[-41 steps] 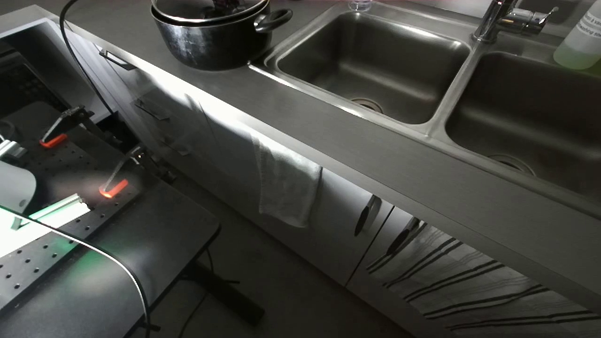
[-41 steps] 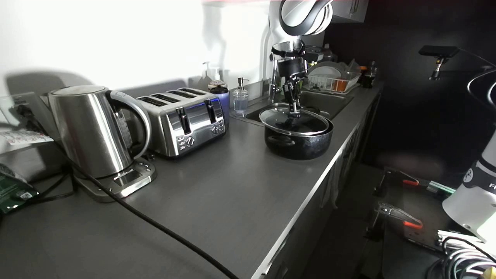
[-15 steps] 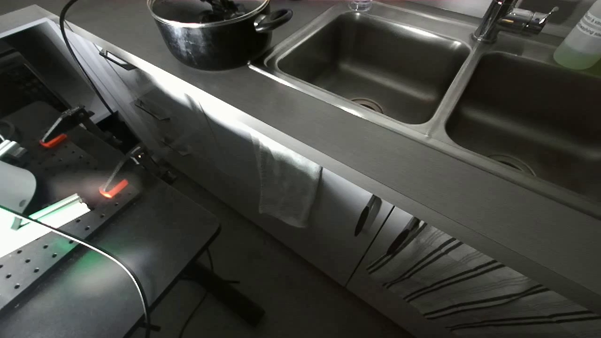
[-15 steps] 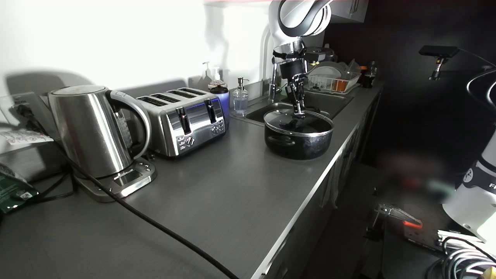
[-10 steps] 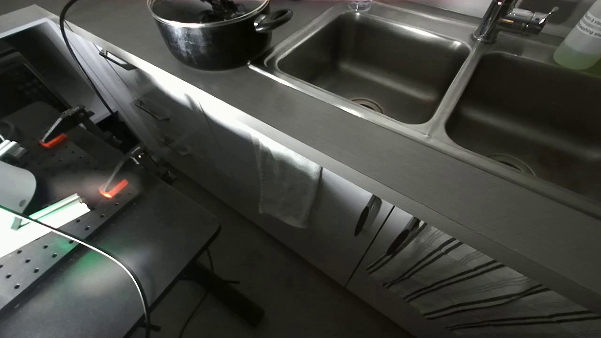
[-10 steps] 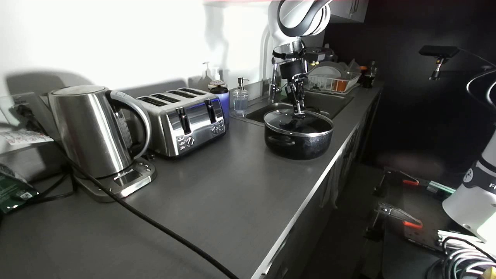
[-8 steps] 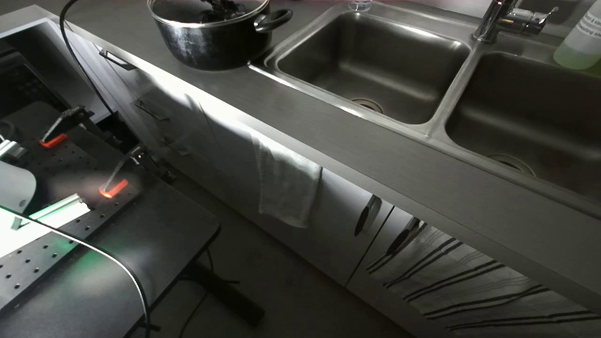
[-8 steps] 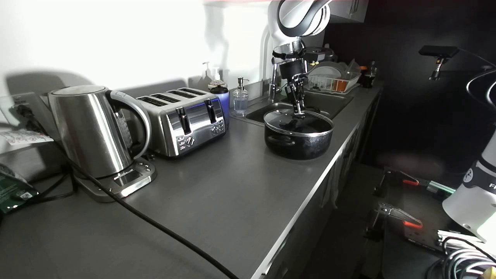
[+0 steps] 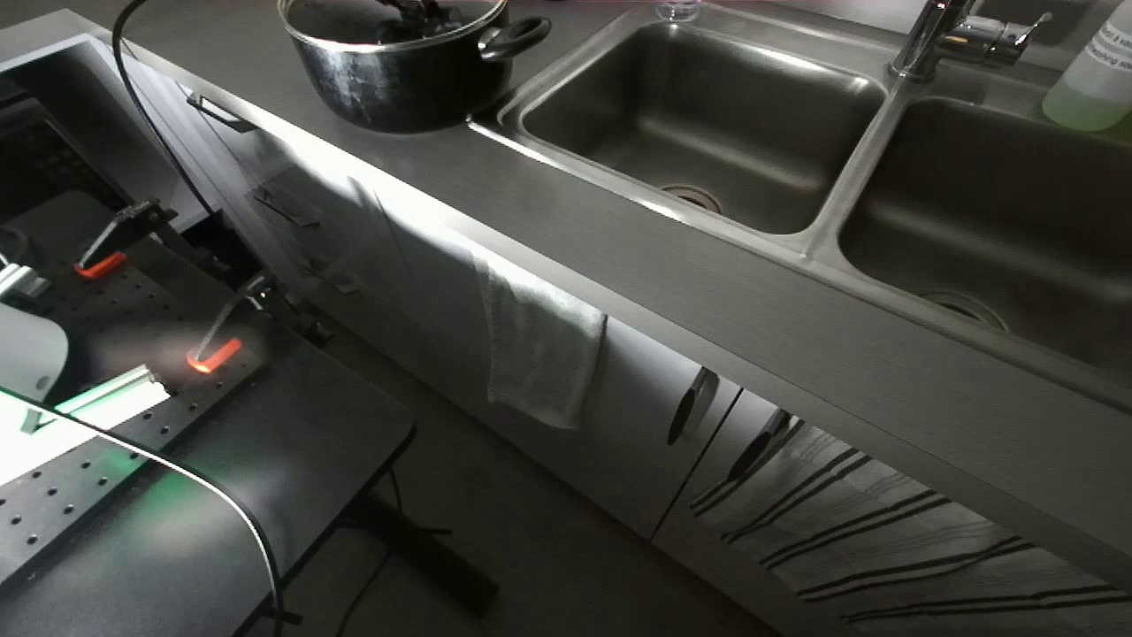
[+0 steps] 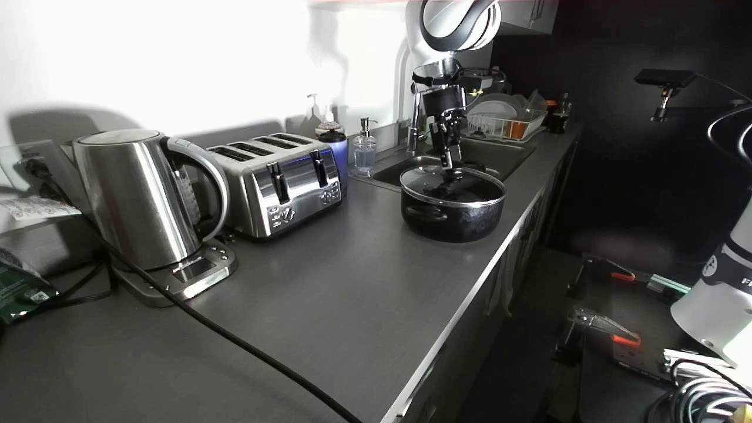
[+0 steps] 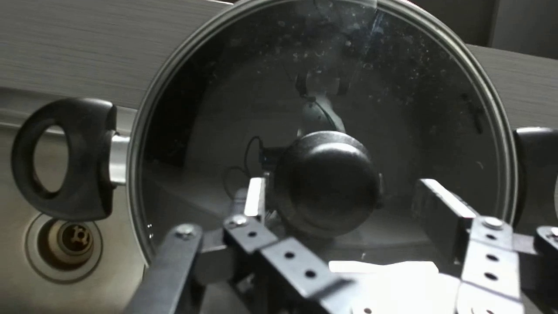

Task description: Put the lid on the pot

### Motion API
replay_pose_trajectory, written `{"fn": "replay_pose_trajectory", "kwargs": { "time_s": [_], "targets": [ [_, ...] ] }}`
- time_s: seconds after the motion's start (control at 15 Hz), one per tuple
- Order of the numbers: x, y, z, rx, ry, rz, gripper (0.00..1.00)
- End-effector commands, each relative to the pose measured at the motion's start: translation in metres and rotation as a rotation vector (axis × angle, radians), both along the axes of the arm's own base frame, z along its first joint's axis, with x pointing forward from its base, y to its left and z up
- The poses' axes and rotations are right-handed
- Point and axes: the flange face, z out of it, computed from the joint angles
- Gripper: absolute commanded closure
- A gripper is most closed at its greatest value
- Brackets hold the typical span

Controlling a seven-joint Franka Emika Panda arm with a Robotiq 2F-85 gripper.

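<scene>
The dark metal pot (image 10: 452, 224) stands on the counter beside the sink, with its side handle (image 11: 83, 159) over the sink's edge in the wrist view. Its glass lid (image 11: 392, 87) lies level on the rim in both exterior views, no gap showing. My gripper (image 11: 341, 185) is directly above the lid, jaws apart, with the round black knob (image 11: 329, 187) between them as seen from above. One finger (image 11: 255, 196) is close by the knob; on the far side a wide gap separates knob and finger. Whether the fingertips are beside or just above the knob I cannot tell.
A double steel sink (image 9: 610, 186) adjoins the pot, with a faucet (image 9: 924, 44) behind. Along the wall stand a soap dispenser (image 10: 364, 147), a toaster (image 10: 282, 182) and a kettle (image 10: 141, 200). A black cable (image 10: 235, 341) crosses the counter; a dish rack (image 10: 499, 126) stands farther back.
Earlier the lid sat shifted and tilted on the pot, held by its knob; it then settled onto the rim. Since half a second ago, my gripper has opened off the knob and risen slightly.
</scene>
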Motion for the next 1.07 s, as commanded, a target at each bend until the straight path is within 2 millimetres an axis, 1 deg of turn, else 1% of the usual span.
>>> {"fn": "replay_pose_trajectory", "kwargs": {
  "time_s": [0.0,0.27,0.47,0.6,0.8,1.0],
  "targets": [
    [-0.010,0.014,0.021,-0.009,-0.034,0.031,0.00],
    [-0.033,0.043,0.038,-0.015,-0.084,0.151,0.00],
    [-0.060,0.069,0.042,-0.021,-0.119,0.261,0.00],
    [-0.078,0.083,0.043,-0.021,-0.141,0.324,0.00],
    [-0.105,0.100,0.044,-0.021,-0.181,0.400,0.00],
    [-0.127,0.110,0.047,-0.011,-0.208,0.456,0.00]
  ]
}}
